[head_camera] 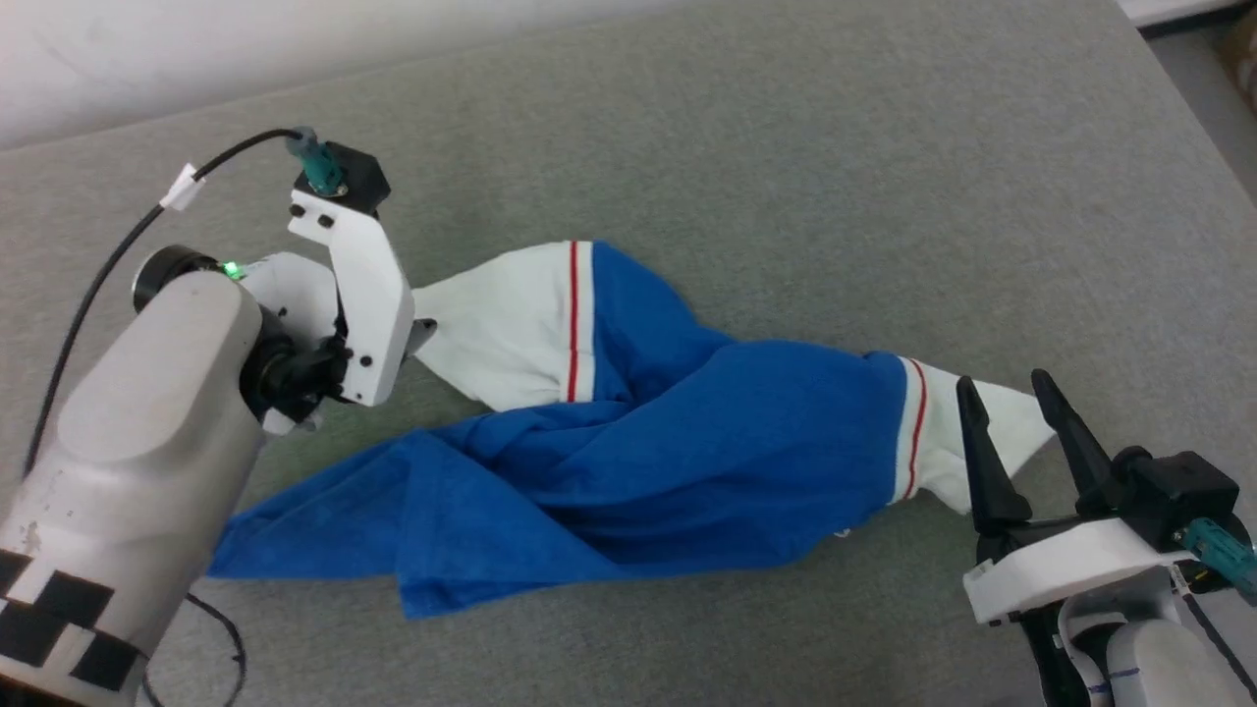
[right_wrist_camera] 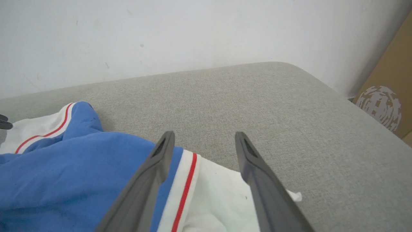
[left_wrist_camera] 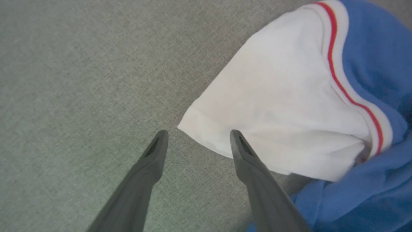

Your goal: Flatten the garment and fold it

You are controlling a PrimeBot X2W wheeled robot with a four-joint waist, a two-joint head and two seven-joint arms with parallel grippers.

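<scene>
We saw wide bare grey surface (head_camera: 786,118) beyond the crumpled garment (head_camera: 687,442), free for passing. The wall (right_wrist_camera: 161,32) closed its far side; a cardboard box (right_wrist_camera: 399,64) stood past the right corner.

Work surface (head_camera: 746,128): broad, flat, covered in grey-green woven fabric, weave plain in close views. Far right corner rounded, edge softly padded. White wall (right_wrist_camera: 161,32) behind far edge: matte, few small marks and scuffs. Brown cardboard box (right_wrist_camera: 386,96) at far right beyond corner, pale mottled round print on side. Strip of grey floor (head_camera: 1218,79) past right edge in head view. Light even and diffuse, shadows soft. Wall brightest at far left.
</scene>
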